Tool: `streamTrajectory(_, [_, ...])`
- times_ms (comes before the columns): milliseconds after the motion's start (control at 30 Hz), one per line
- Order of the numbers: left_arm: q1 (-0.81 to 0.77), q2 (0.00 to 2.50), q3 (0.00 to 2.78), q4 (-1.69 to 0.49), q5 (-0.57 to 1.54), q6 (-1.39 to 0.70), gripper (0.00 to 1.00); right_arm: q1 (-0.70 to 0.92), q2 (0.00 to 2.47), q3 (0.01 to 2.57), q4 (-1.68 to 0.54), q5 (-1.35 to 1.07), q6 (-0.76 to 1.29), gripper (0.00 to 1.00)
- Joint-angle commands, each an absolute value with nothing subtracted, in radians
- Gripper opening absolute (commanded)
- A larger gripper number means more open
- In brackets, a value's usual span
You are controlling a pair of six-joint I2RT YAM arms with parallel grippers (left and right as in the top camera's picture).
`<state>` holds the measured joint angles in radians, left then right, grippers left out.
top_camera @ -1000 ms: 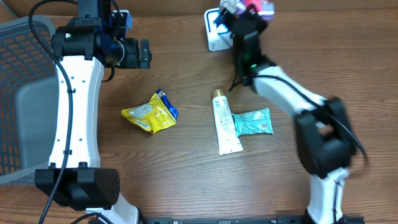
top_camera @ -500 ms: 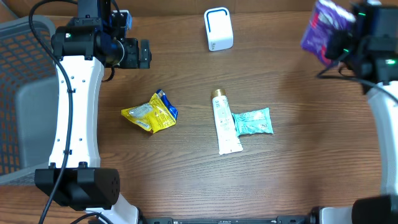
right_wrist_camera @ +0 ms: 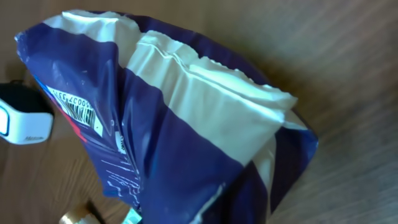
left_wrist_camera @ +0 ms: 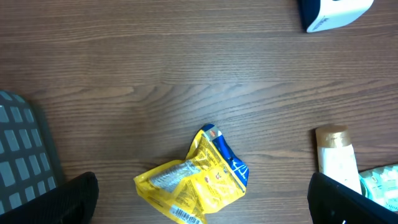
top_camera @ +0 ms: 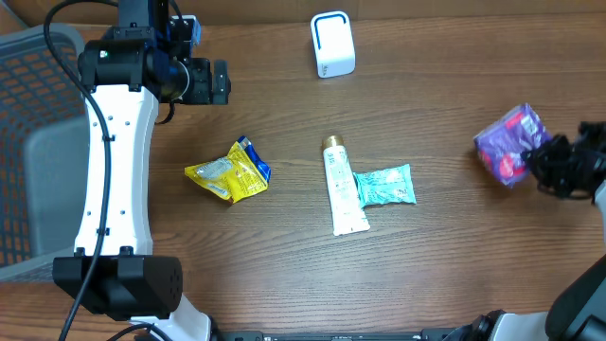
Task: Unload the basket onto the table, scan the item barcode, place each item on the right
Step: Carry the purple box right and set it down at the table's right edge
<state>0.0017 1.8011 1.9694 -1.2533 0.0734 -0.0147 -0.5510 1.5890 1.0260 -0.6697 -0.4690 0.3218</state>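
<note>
Much bare table [top_camera: 445, 104] around purple bag [top_camera: 508, 142] in right gripper [top_camera: 542, 159]

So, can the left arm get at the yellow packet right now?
Probably yes. The left gripper is open and holds nothing. The yellow packet lies by itself in plain sight of the left wrist camera, with nothing on top of it and the tube well off to one side.

The left arm [top_camera: 128, 199] is mostly a long white shell with little dark screw dots, chunky black joints, a green light [top_camera: 104, 54] up top and a blue bit [top_camera: 186, 28] near the black left gripper [top_camera: 222, 81]. A black cable [top_camera: 106, 166] runs down it to the black base [top_camera: 118, 284], and what shows of the right arm [top_camera: 576, 163] is black and white.
</note>
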Motion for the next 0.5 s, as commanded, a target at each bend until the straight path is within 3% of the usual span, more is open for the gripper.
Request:
streamTrajectory(0, [0.006,1.812,1.966,-1.253,0.070,0.008,1.00,-0.580,1.581,1.015,-0.652,-0.518,0.345,0.28])
streamTrajectory(67, [0.006,1.812,1.966,-1.253,0.070,0.008,1.00,-0.584,1.581,1.016,-0.657,-0.519,0.345,0.79])
streamTrajectory(100, [0.006,1.812,1.966,-1.253,0.070,0.008,1.00,-0.585,1.581,1.017,-0.659,-0.519,0.345,0.87])
streamTrajectory(167, [0.006,1.812,1.966,-1.253,0.070,0.008,1.00,-0.585,1.580,1.022,-0.672,-0.538,0.345,0.95])
streamTrajectory(467, [0.006,1.812,1.966,-1.253,0.070,0.008,1.00,-0.543,1.578,1.276,-0.963,-0.550,0.226,1.00])
